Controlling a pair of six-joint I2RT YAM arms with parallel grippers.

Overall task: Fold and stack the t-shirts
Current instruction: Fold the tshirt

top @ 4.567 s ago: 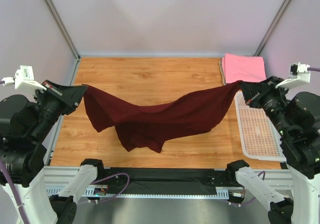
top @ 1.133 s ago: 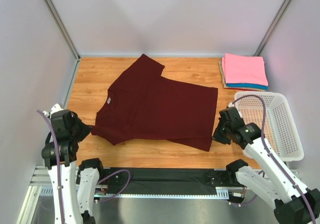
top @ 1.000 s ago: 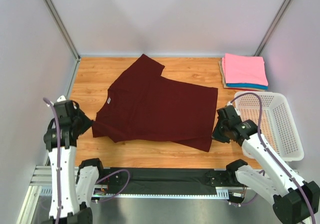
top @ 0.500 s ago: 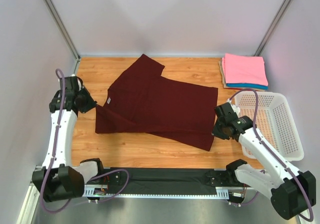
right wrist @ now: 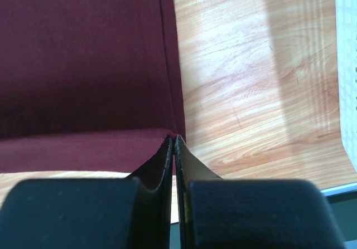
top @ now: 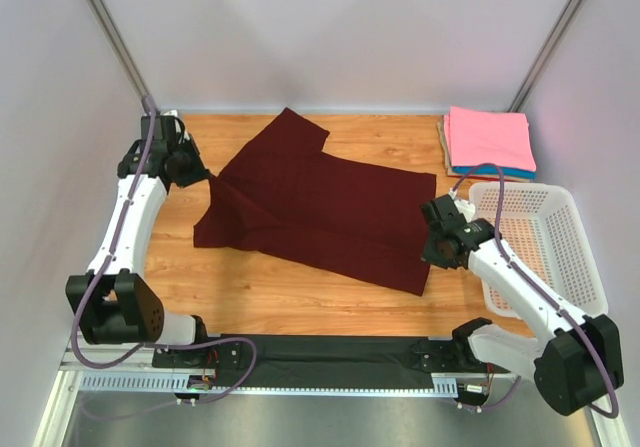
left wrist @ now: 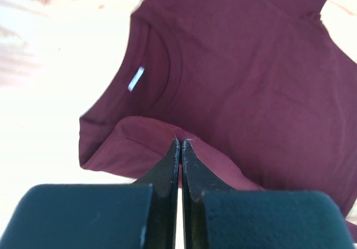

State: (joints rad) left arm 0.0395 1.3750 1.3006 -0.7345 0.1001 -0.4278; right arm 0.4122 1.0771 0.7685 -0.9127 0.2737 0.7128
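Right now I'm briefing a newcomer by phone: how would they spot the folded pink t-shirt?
Go to the wooden table's far right corner, behind the white perforated plastic basket. The folded pink t-shirt lies topmost there, above a blue layer, unlike the dark maroon t-shirt spread mid-table.

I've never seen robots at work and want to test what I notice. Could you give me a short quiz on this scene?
1. True or false: the maroon t-shirt lies on the table, outside the white basket.
2. Which colour tops the folded stack? A pink, B green, C black.
3. Fill in: the left gripper and right gripper are each shut on the ____.
Key: 1 true; 2 A; 3 maroon t-shirt.
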